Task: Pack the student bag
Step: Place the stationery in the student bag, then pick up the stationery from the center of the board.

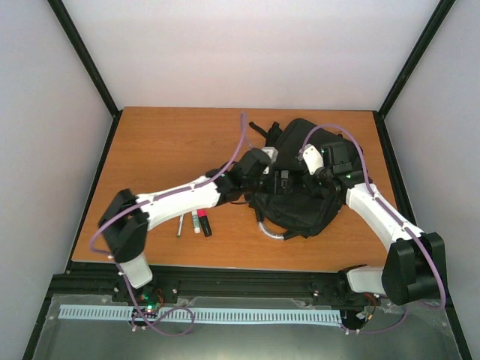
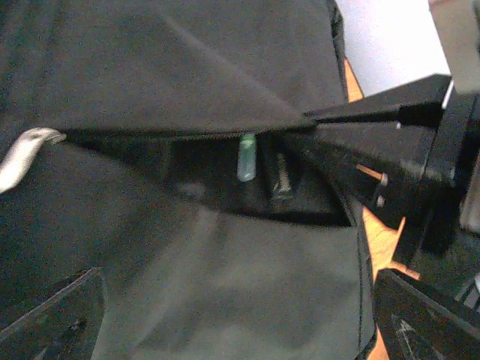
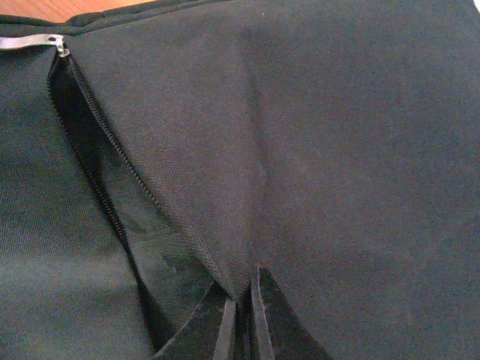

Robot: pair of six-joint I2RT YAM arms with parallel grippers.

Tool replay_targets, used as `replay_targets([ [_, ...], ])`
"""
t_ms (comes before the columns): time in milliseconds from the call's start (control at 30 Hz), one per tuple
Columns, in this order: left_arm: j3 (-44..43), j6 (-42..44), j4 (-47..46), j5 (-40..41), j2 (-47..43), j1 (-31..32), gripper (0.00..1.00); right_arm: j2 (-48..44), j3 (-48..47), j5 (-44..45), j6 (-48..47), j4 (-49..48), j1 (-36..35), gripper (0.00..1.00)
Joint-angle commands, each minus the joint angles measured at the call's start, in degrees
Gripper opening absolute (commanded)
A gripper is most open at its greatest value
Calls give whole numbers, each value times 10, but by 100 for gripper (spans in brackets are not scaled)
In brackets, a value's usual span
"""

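At zip edge (image 3: 112, 184), right pincer (image 3: 241, 292) pinches student bag (image 3: 360, 150).

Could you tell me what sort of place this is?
Probably a robot lab test cell: plain white walls and black frame posts enclose a wooden table, with the left arm and right arm mounted at its near edge.

I see the student bag (image 1: 296, 206) black, its zip pull (image 3: 30, 43) silver; the table (image 1: 165, 142) orange-brown wood; my arms' cables (image 1: 243, 124) purple; one tube (image 2: 247, 157) pale green.
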State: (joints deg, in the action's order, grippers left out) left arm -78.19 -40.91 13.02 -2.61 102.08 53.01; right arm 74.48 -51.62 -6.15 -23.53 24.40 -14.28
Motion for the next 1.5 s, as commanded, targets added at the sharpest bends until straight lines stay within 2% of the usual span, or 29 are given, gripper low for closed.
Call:
replay_targets([
  [0,78,25,56,94,-99,1,100,-8,-2,-3,4,-17,0,3],
  [233,171,79,123,231,-227,-15,100,-7,-2,-5,5,-15,2,3],
  [367,234,90,110,208,-291,-77,100,-8,-3,-7,5,-13,2,3],
  [433,242,79,126,237,-309,-93,100,-7,-4,-6,4,-13,2,3],
  [467,240,57,155,281,-315,-95,100,-7,-4,-6,4,-12,3,3],
  [533,200,-68,287,390,-306,-97,100,-7,-4,-6,4,-12,3,3],
  [567,184,-88,339,417,-296,-97,100,-7,-4,-7,4,-12,3,3],
  [667,182,-43,385,425,-271,-99,100,-1,-8,-11,3,-7,2,3],
  [733,211,24,349,400,-270,-100,100,-4,-8,-9,3,-5,2,3],
  [833,241,6,346,372,-287,-102,99,-9,-5,-11,4,-7,3,3],
  [967,266,3,329,265,-307,-103,92,-2,-7,-14,3,-3,3,3],
  [1100,293,-12,309,185,-337,-103,83,3,-8,-17,2,-2,3,3],
  [1300,315,-30,266,88,-333,-103,59,9,-8,-18,1,-2,3,3],
  [1467,322,-39,240,72,-304,-103,59,14,-10,-17,1,2,3,3],
])
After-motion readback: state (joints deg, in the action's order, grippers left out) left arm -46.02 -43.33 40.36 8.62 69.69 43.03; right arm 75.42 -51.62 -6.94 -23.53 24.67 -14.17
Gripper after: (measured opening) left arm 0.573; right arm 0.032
